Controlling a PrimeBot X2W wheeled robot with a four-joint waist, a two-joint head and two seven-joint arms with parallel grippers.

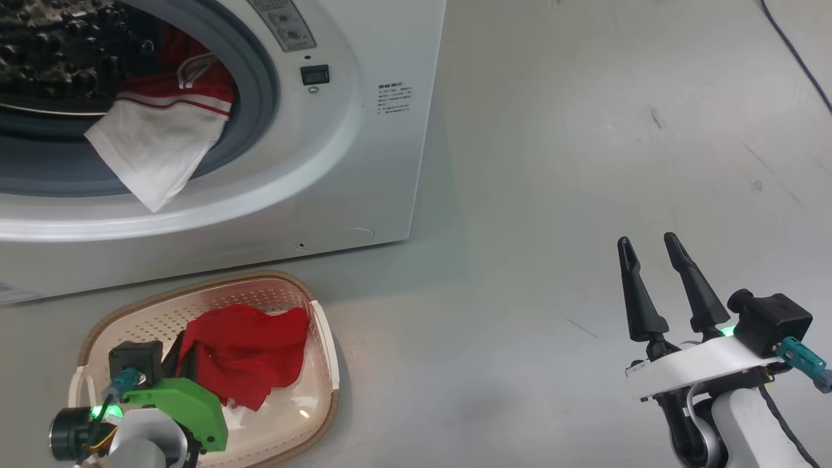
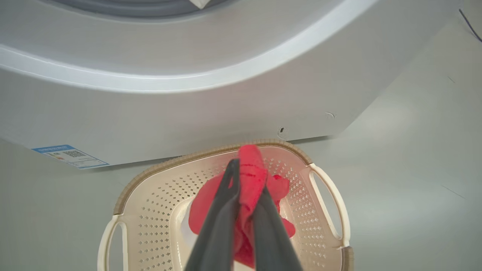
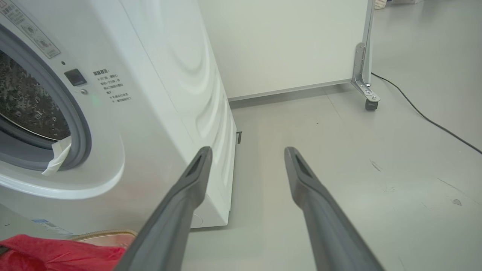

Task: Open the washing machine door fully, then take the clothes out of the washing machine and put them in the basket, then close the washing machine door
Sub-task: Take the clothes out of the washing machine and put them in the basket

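left gripper [image 2: 248, 175] pinching red clothes [image 2: 251, 158] inside basket [image 2: 158, 165] rim, right gripper [image 1: 647, 239] spread over open floor [image 1: 552, 162]

The floor [image 3: 339, 124] is plain pale grey, smooth and a bit shiny, with a few marks on it: a short dark scuff [image 3: 375, 165], a thin scratch line [image 3: 452, 186] and a small dark blotch [image 3: 456, 202] just beside that. A thin dark cable [image 3: 425, 113] snakes across it, running back toward a white partition panel [image 3: 286, 45]. The panel stands on a metal leg [image 3: 370, 34], with a silver bracket [image 3: 359, 64] at the bottom corner and a little black caster [image 3: 371, 104] touching the floor. A grey strip [image 3: 290, 91] runs along the panel's bottom edge. Something woven-looking [image 3: 380, 3] pokes in by the top of the leg, too cropped to tell what.
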